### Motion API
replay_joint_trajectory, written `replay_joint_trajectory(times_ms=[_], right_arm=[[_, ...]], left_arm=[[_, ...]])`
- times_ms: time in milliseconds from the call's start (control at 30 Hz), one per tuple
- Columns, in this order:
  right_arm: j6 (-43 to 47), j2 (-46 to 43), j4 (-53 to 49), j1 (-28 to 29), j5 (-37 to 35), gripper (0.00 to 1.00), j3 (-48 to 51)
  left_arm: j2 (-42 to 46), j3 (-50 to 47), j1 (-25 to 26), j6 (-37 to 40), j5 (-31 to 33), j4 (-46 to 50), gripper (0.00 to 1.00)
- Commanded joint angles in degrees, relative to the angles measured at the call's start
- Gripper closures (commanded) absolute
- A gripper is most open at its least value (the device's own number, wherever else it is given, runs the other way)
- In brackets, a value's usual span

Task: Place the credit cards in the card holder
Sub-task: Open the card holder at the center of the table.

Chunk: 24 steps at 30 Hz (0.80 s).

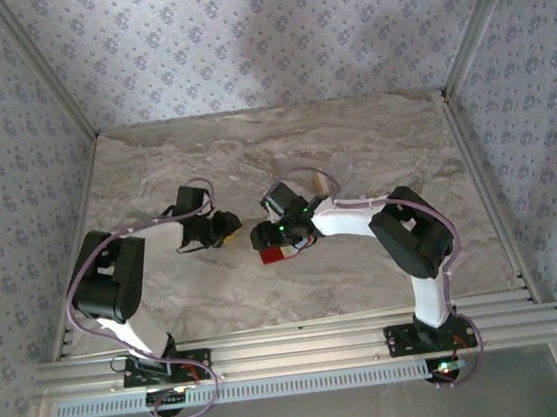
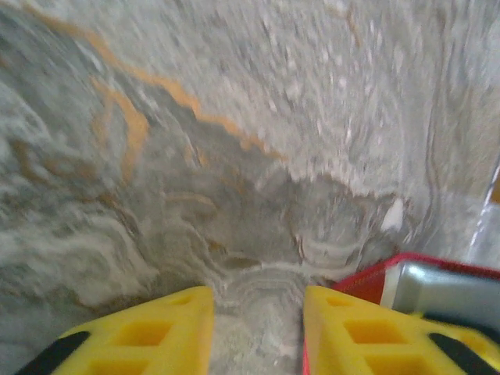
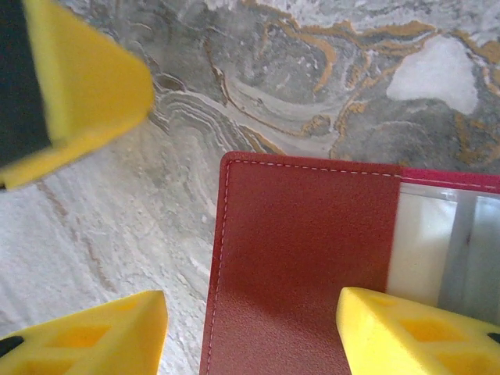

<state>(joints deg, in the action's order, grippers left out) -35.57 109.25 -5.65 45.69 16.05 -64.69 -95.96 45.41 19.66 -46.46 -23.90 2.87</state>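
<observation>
The red card holder (image 3: 305,266) lies open and flat on the marble table, its stitched flap to the left. A clear pocket on its right shows a pale card (image 3: 418,250). My right gripper (image 3: 250,301) hovers just above the holder. It is open, its yellow fingers straddle the red flap, and nothing is held. In the top view the card holder (image 1: 282,254) lies under the right gripper (image 1: 265,236). My left gripper (image 2: 258,312) stands open over bare marble just left of the card holder (image 2: 367,283). A small tan piece (image 1: 323,180), likely a credit card, lies behind the right arm.
The marble table (image 1: 381,136) is enclosed by patterned walls on three sides. Aluminium rails (image 1: 294,348) run along the near edge by the arm bases. The two grippers are close together near the table's middle; a yellow finger of the left gripper (image 3: 74,86) shows in the right wrist view.
</observation>
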Motion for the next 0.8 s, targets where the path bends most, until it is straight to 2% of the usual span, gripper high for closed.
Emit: replay_joint_trajectory(times_ms=[0, 167, 300, 500, 633, 767], right_arm=[[-2.9, 1.4, 3.0, -0.9, 4.8, 0.41, 3.3], [-4.2, 1.1, 5.1, -2.0, 5.7, 0.58, 5.0], [-5.0, 1.2, 6.4, -2.2, 6.3, 0.71, 5.7], [-3.9, -0.9, 4.6, -3.0, 5.4, 0.72, 5.4], [-0.9, -3.0, -3.1, -3.7, 2.1, 0.63, 2.9], [5.2, -4.7, -11.3, -5.6, -2.2, 0.59, -0.2]], left_arm=[[2.3, 2.3, 3.8, 3.4, 2.2, 4.5, 0.73], [1.8, 3.8, 7.5, 3.9, 1.6, 3.6, 0.90], [-0.5, 4.9, 8.5, 4.3, 1.6, 3.5, 0.93], [-6.6, 7.6, 8.9, 4.2, 1.4, 6.7, 0.95], [-8.0, 9.5, 9.0, 5.9, 4.9, 11.2, 0.96], [-8.3, 10.5, 9.0, 7.2, 7.7, 13.6, 0.96]])
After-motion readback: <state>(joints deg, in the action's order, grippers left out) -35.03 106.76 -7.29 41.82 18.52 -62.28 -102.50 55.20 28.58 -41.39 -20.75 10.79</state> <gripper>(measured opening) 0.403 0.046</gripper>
